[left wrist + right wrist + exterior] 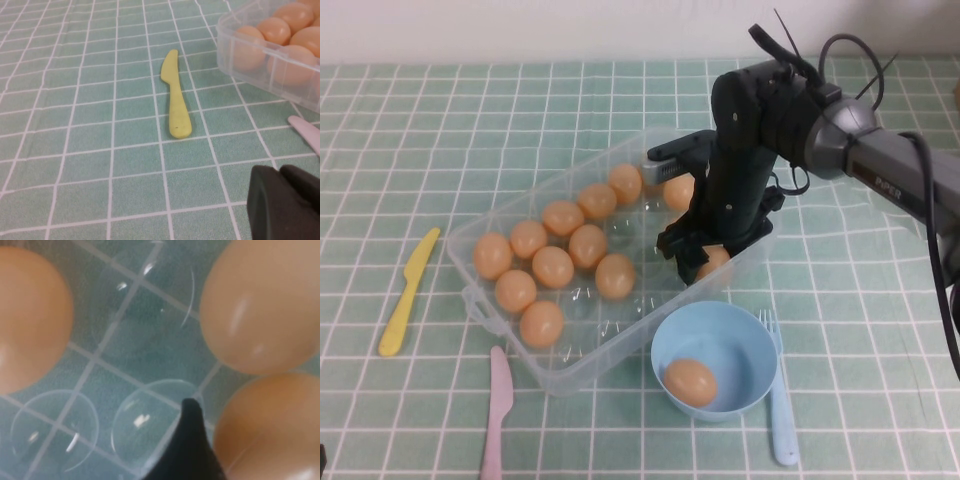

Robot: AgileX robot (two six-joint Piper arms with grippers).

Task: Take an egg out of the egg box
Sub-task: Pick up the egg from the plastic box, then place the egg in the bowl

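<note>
Yellow plastic knife (408, 292) at 9 o'clock on the green checked cloth (860, 330), pink knife (497, 412) at 7 o'clock. My left gripper (285, 202) hangs low over the cloth just beside the yellow knife; only a dark chunk of it shows in its wrist view, but it's closed, and it touches nothing I can see.

Egg box (480, 300), clear plastic, sits mid-table, running from 8 o'clock up toward 1 o'clock, holding a cluster of tan eggs in its left half.

My right gripper (695, 255) is down inside the box's right end, jaws spread wide, holding nothing. The egg (715, 261) lies right at the fingertips, at the box's 4 o'clock corner; contact unclear. Another egg (678, 190) sits just behind the gripper.

Light-blue bowl (665, 345) at 5 o'clock, touching the box, one egg (690, 382) inside. Light-blue fork (778, 395) just beside the bowl's right.
</note>
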